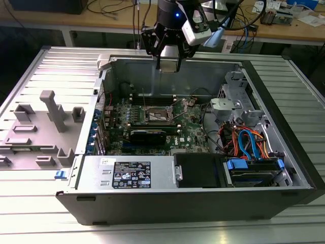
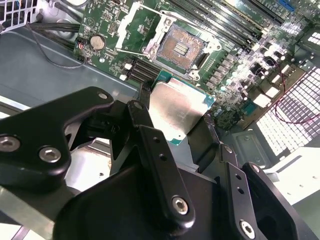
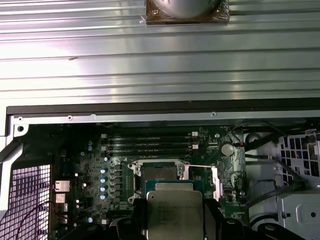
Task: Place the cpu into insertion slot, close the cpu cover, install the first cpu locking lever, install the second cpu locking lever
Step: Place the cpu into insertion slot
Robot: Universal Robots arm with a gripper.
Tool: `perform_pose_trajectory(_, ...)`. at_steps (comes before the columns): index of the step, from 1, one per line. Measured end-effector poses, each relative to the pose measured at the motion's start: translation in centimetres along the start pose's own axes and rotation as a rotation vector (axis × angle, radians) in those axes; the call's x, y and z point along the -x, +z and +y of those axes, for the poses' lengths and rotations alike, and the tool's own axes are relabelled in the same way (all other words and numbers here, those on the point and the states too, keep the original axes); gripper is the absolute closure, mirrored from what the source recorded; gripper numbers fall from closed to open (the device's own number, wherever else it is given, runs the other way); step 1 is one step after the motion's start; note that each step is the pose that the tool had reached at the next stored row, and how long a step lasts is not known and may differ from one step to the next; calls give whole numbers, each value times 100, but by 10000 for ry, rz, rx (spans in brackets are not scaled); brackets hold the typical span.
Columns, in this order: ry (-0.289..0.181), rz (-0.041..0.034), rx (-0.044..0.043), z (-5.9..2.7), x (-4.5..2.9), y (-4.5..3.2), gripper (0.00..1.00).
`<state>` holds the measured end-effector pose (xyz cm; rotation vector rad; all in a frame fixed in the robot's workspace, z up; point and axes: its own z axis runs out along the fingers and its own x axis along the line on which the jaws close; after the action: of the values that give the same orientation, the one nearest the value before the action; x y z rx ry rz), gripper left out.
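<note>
Gripper point(image 2: 177, 114): clamped on the cpu point(image 2: 181, 106) by opposite edges.
Cpu: held above the green motherboard point(image 1: 192, 132), clear of it.
Insertion slot point(image 2: 181, 47): uncovered, contacts bare.

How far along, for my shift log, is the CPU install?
Nothing is finished yet. In hand: the tool grips the cpu in the air. Left: the insertion slot is empty and the cpu cover stands open.
</note>
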<state>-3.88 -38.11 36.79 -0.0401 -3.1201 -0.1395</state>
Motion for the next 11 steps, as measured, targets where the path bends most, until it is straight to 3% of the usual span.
perform_pose_trajectory(11,-1,0,-1,-21,1,-2,46)
